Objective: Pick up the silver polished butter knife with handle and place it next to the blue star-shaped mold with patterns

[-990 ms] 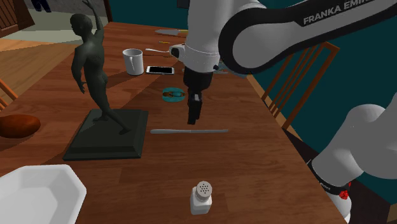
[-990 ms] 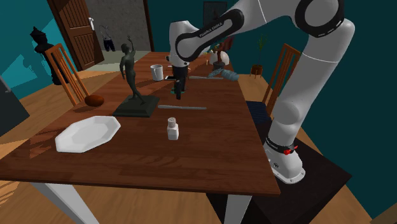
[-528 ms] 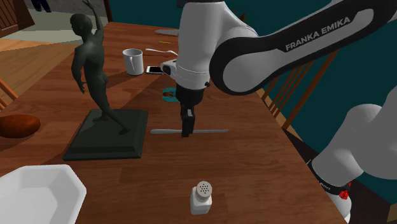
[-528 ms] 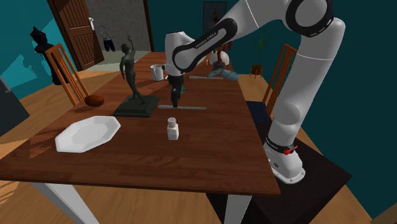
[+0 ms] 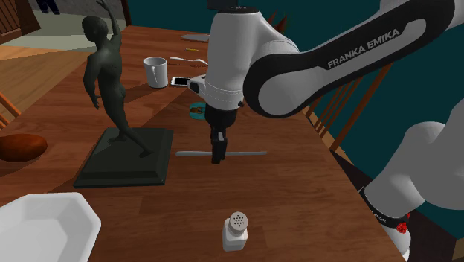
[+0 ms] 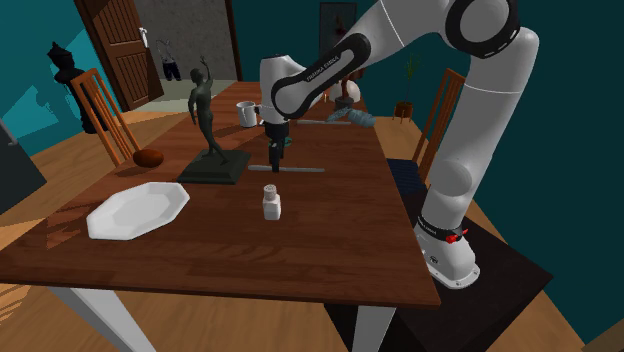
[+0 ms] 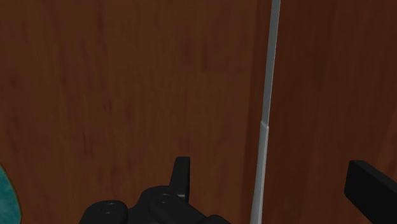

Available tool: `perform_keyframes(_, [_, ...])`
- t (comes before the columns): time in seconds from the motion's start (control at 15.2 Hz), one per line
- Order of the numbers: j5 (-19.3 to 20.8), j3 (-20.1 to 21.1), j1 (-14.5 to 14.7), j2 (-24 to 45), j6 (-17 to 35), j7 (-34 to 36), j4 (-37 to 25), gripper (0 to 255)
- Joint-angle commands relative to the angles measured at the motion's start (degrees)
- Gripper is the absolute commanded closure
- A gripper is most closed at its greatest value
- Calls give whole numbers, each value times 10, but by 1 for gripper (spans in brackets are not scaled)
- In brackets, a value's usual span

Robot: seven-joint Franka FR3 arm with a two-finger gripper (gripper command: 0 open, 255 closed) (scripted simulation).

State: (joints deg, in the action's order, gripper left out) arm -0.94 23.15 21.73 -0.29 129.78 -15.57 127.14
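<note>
The silver butter knife [image 5: 238, 154] lies flat on the brown wooden table [image 5: 282, 193], between the statue's base and the table's right edge in the shoulder view. My black gripper [image 5: 218, 155] points straight down over the knife's middle, its tips at table height. In the wrist view the gripper [image 7: 270, 167] is open: the knife [image 7: 267, 95] runs between the fingers, nearer neither, and touches none. The blue mold [image 5: 195, 112] sits just behind the gripper, partly hidden by it; a teal edge of the mold [image 7: 5, 197] shows beside the hand. The knife [image 6: 305, 170] and gripper [image 6: 273, 166] also appear from across the room.
A dark figure statue [image 5: 111, 82] on a square base stands left of the knife. Behind are a white mug [image 5: 155, 72] and a phone [image 5: 186, 81]. A salt shaker [image 5: 235, 231] and a white plate [image 5: 44, 223] stand nearer the front. Wooden chairs [image 5: 349, 82] flank the table.
The gripper has come down and forward from in front of the mold to the knife's middle, now straddling it. In the last half second it barely moved.
</note>
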Motion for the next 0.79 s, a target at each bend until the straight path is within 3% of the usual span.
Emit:
perform_keyframes(0.0, [0, 0, 0, 0, 0, 0, 0, 0])
perform_keyframes(0.07, [0, 0, 0, 0, 0, 0, 0, 0])
perform_keyframes(0.13, [0, 0, 0, 0, 0, 0, 0, 255])
perform_keyframes(0.73, [0, 0, 0, 0, 0, 0, 0, 255])
